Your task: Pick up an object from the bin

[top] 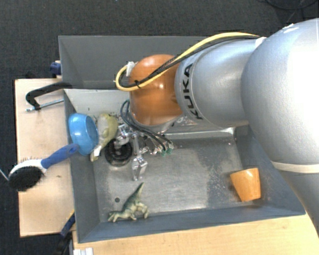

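Here, the gripper (pixel 137 165) hangs in the bin (pixel 184 184) between a black round object (pixel 117 153) and a green toy dinosaur (pixel 130 208); whether it is open or holding anything, I cannot tell.

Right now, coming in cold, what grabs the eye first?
The big silver arm with its orange wrist cover reaches in from the right, its claw over the left half of the grey metal bin. Below lies a green toy dinosaur by the front wall; an orange plastic cup sits lower right.
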Controlling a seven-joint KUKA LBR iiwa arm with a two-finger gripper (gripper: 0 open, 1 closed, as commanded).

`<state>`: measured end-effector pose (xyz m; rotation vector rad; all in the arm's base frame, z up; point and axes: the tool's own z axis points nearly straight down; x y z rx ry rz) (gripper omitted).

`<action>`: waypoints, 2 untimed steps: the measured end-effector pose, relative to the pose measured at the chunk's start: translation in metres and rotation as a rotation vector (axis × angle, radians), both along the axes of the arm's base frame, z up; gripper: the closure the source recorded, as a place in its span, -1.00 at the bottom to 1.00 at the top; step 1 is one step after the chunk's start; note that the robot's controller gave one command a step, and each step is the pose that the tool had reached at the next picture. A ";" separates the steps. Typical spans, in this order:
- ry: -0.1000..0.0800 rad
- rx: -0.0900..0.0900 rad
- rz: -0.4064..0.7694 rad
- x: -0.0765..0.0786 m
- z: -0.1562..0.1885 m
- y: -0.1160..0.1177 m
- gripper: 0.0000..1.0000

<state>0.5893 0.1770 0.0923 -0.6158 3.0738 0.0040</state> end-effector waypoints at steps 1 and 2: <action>0.001 0.002 0.000 0.000 -0.001 0.000 1.00; -0.009 0.000 0.168 0.005 0.142 0.003 1.00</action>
